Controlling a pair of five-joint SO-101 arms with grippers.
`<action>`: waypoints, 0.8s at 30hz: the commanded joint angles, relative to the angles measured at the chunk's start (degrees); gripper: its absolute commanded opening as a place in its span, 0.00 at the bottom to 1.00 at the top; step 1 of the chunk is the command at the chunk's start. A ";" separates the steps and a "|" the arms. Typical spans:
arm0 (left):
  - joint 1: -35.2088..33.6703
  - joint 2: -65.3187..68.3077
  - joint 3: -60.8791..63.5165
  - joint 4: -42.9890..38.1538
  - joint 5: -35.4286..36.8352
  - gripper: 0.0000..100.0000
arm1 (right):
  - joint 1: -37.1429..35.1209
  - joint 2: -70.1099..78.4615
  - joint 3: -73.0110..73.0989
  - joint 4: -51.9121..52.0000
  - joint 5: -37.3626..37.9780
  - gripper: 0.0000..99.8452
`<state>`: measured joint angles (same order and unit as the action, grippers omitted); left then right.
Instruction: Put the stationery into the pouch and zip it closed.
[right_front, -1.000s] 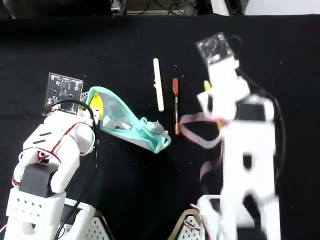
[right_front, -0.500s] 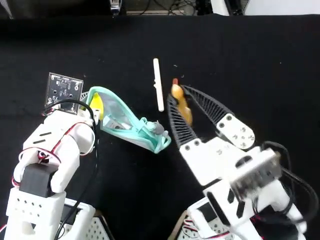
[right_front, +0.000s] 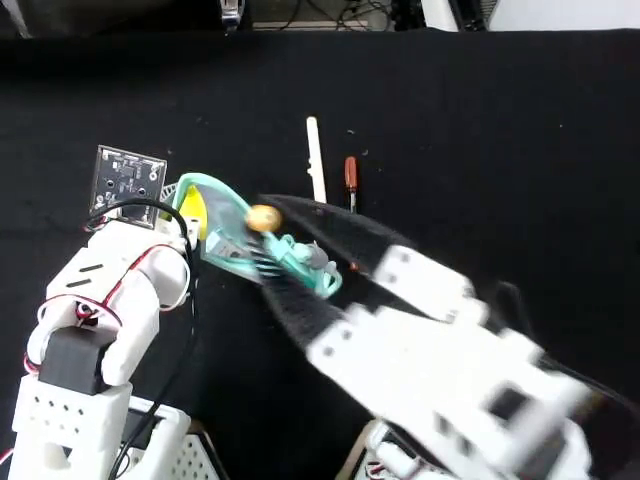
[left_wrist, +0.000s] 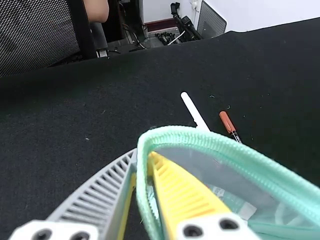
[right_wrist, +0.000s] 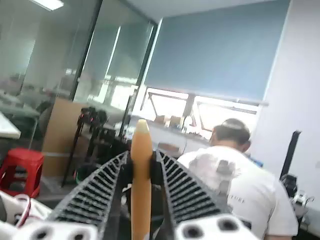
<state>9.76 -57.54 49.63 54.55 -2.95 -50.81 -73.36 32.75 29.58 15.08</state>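
Note:
The clear pouch (right_front: 228, 232) with a teal zipper rim lies left of centre, mouth held up by my left gripper (right_front: 190, 212), which is shut on the rim (left_wrist: 200, 140); a yellow finger (left_wrist: 175, 190) sits inside the mouth. My right gripper (right_front: 262, 216) is raised high over the pouch's mouth and is shut on an orange pen (right_front: 263, 217), which stands between the ribbed fingers (right_wrist: 95, 195) in the right wrist view (right_wrist: 141, 185). A white pen (right_front: 316, 160) and a red-capped pen (right_front: 350, 175) lie on the black cloth beyond the pouch; the left wrist view shows the white pen (left_wrist: 194, 112) and the red-capped pen (left_wrist: 227, 125).
The right arm's white body (right_front: 450, 380) covers the front right of the table. The left arm's base (right_front: 70, 420) stands at the front left, its wrist board (right_front: 128, 178) beside the pouch. A mesh chair (left_wrist: 40, 30) stands past the far edge.
The right arm has swung down and to the left with the orange pen, from upright at the right, past the red-capped pen, to above the pouch. The left arm and pouch have stayed put.

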 joint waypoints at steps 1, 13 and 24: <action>1.45 1.58 9.54 0.62 0.00 0.03 | -0.88 2.95 3.47 -5.01 -0.26 0.01; 1.45 1.58 9.54 0.62 0.00 0.03 | 3.25 0.13 19.03 -3.87 -0.26 0.02; 1.45 1.58 9.63 0.62 0.00 0.03 | 4.66 6.73 -1.10 26.02 -0.35 0.25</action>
<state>9.76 -57.54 49.63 54.55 -2.95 -46.86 -69.93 41.71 49.45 15.08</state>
